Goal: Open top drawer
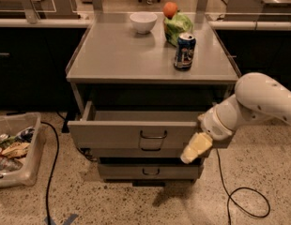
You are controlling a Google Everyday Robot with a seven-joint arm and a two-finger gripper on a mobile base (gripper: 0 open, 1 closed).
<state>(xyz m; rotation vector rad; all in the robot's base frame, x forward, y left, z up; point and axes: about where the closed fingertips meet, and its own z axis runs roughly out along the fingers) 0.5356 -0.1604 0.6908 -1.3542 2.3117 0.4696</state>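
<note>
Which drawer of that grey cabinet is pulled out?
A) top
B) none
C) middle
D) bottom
A: the top drawer juts forward with its inside showing, and the end effector sits at the right end of its front.

Top drawer (112,134) stands pulled out from the grey cabinet (117,55), its interior open to view. Gripper (196,148) sits at the drawer front's right end, right of the wire handle (153,136). On the cabinet top: white bowl (143,22), soda can (184,51), green bag (179,26), orange fruit (170,9). Clear bin (16,172) on the floor, far left.
</note>
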